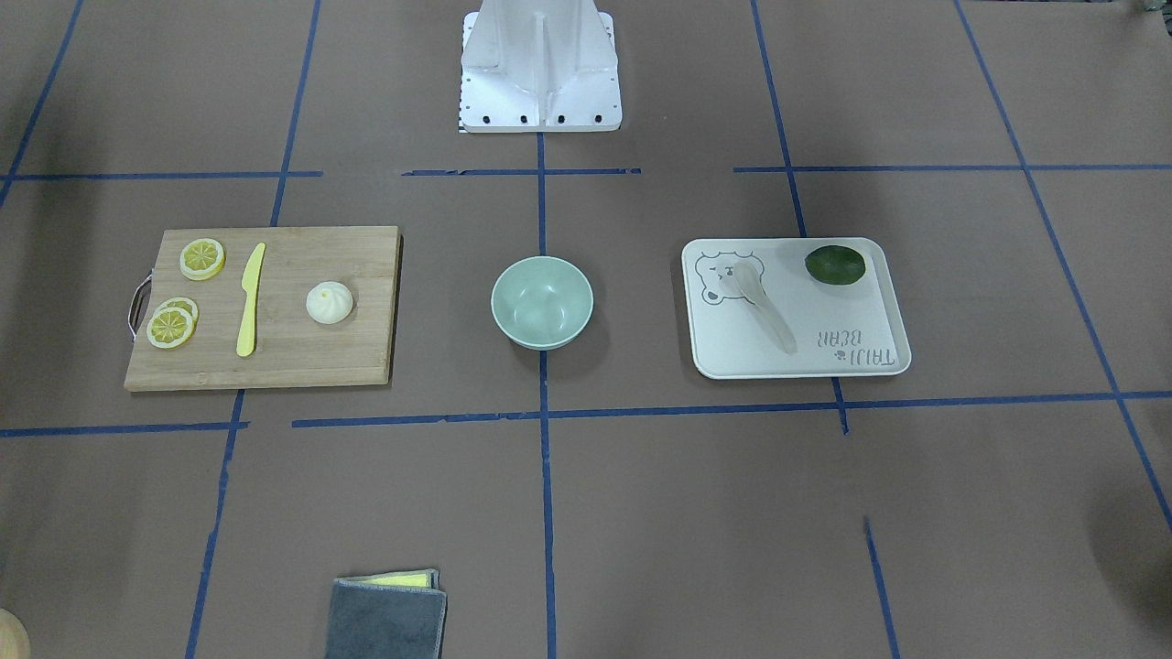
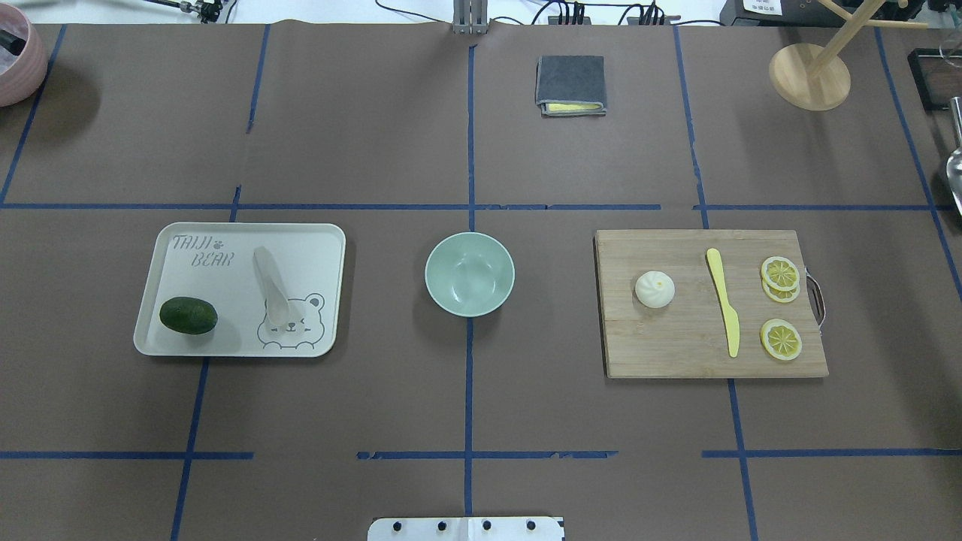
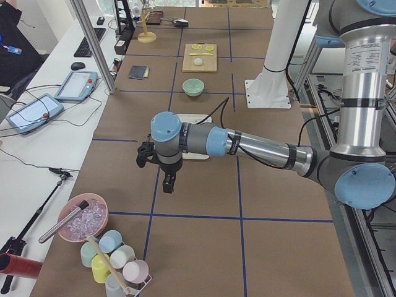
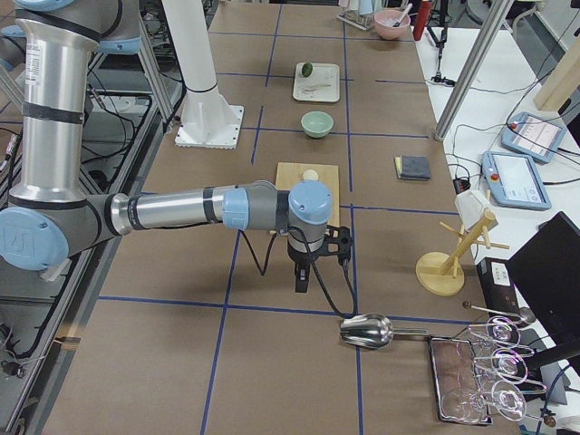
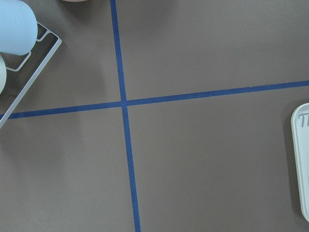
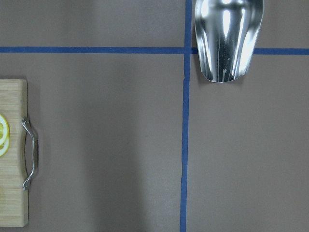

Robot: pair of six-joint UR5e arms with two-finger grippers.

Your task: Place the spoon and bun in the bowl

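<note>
Standing alone at the middle of the bench, the bowl (image 2: 470, 273) sits on a blue tape line, well apart from the things on either side. On the robot's left lies a pale tray (image 2: 316, 240) printed with a bear. The spoon (image 2: 272, 289) rests on it, scoop over the bear's face at the near end and handle pointing far. A dark green fruit (image 2: 189, 315) lies on the tray's near left corner, apart from the spoon.

On the robot's right lies a wooden cutting board (image 2: 676, 346) with a metal handle. The bun (image 2: 654, 289) sits on its left part, the side nearer the bowl. A yellow knife (image 2: 724, 310) lies right of the bun, and the lemon slices (image 2: 782, 340) lie right of the knife, two of them overlapping.

A folded grey cloth (image 2: 570, 80) lies at the far edge, a wooden stand (image 2: 809, 75) at the far right and a pink bowl (image 2: 15, 64) at the far left. A metal scoop (image 6: 227, 34) lies beyond the board's right end.

The left arm (image 3: 247, 143) reaches out past the tray's left side and the right arm (image 4: 181, 210) past the board's right side. Both hang above bare bench. Whether the left jaws or the right jaws are apart or together, I cannot tell.

The bench is covered in brown sheeting gridded with blue tape. A white desk with screens runs along its far side.

Count: one spoon, one bun, two bowls, one knife, one fruit, three lemon slices.
</note>
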